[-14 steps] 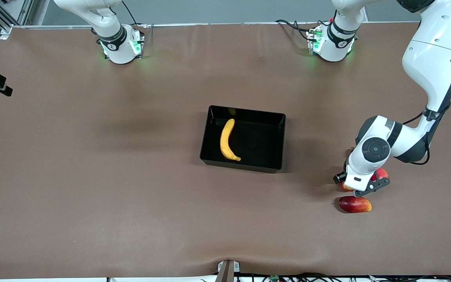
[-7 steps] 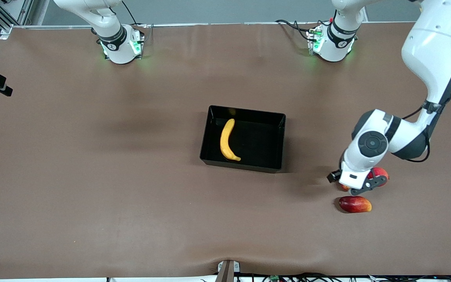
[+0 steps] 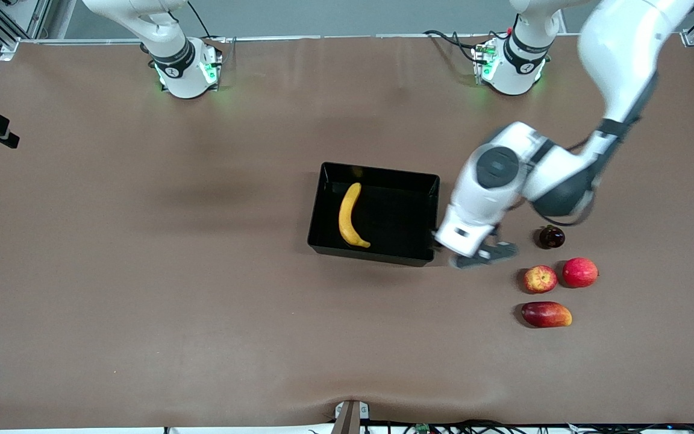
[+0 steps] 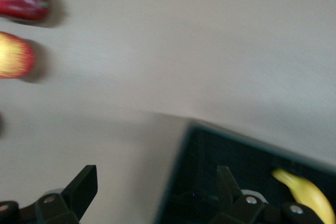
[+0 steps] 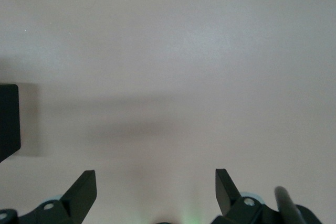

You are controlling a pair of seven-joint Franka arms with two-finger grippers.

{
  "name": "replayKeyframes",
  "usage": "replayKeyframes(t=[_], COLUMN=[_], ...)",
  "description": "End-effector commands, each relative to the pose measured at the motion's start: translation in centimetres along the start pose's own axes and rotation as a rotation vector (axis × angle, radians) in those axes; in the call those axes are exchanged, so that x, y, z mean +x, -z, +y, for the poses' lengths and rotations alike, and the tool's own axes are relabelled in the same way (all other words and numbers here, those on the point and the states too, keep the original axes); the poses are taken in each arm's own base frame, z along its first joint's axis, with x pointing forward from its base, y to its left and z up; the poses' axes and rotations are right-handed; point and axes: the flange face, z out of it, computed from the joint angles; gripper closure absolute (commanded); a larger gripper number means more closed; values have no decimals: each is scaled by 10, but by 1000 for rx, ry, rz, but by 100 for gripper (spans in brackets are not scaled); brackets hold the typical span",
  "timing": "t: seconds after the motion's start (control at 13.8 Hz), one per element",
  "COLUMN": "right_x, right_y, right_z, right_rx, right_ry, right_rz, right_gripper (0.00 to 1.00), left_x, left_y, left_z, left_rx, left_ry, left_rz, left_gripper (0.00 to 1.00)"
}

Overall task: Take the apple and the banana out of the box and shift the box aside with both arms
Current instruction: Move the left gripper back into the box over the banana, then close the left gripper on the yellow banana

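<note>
The black box [image 3: 431,181] sits mid-table with the yellow banana [image 3: 350,215] lying in it. The mottled apple [image 3: 540,279] rests on the table toward the left arm's end, beside the plain red fruit [image 3: 580,272]. My left gripper [image 3: 475,256] is open and empty, high over the box's corner at the left arm's end. In the left wrist view the left gripper [image 4: 156,182] straddles the box wall [image 4: 210,142], with the banana tip [image 4: 308,196] and the apple [image 4: 14,55] in sight. My right gripper [image 5: 155,187] is open and empty over bare table and shows at the left edge of the front view.
A dark-red-and-yellow mango [image 3: 546,314] lies nearer the front camera than the apple; it also shows in the left wrist view [image 4: 21,1]. A small dark round fruit [image 3: 551,236] sits farther back. A black object [image 5: 8,124] shows at the right wrist view's edge.
My left arm has swung from over the apple and red fruit to the box's corner, empty. Both fruits now show uncovered on the table. The right arm has not moved.
</note>
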Motion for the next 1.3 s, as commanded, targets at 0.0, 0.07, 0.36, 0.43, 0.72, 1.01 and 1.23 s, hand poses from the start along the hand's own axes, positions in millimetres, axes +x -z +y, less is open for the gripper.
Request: replayKeyframes(t=[0.0,0.07,0.36,0.43,0.72,1.01,1.23], right_x=[2,2,2,2,2,2,3], right_y=[3,3,3,3,3,3,0], right_z=[3,3,3,4,4,4,4], right_rx=[9,8,8,8,9,9,9], right_ry=[3,4,4,2,3,3,2], right_rz=[4,4,2,4,1,1,-2], right_gripper=[0,0,0,0,0,0,0], left_x=[-30,-36,-59,-65,-83,-99,-107], left_y=[-11,-14,-49,-58,-94,-124,-140], left_z=[59,75,126,135,155,164,170], left_rx=[-33,-44,-70,-97,-148,-129,-156], left_ry=[-74,-89,-139,-149,-143,-144,-158], left_rz=[-45,-45,-32,-31,-30,-38,-36], left_gripper=[0,0,0,0,0,0,4])
